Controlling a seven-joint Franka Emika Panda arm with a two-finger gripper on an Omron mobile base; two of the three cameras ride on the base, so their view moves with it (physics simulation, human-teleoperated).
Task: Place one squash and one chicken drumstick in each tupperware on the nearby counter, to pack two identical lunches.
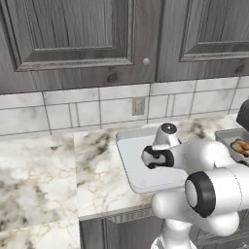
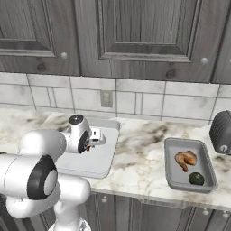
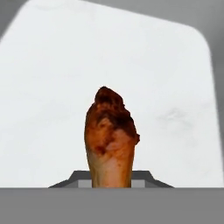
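Gripper closed on the orange-brown chicken drumstick, held over the floor of the pale tupperware; tapered end clamped low in the hand view, plump end pointing up the frame

Pale tray floor bare on every side of the drumstick in the hand view, rounded corner and raised rim at upper right, grey beyond it

Pale tupperware resting on the marble counter, its near edge close to the counter's front lip, far edge short of the tiled wall

Grey tupperware well apart to the right on the same counter, holding the golden-brown drumstick toward the back and the round squash toward the front, the two near each other but apart

Open marble between the two trays

Dark ribbed appliance just beyond the grey tray's far right corner
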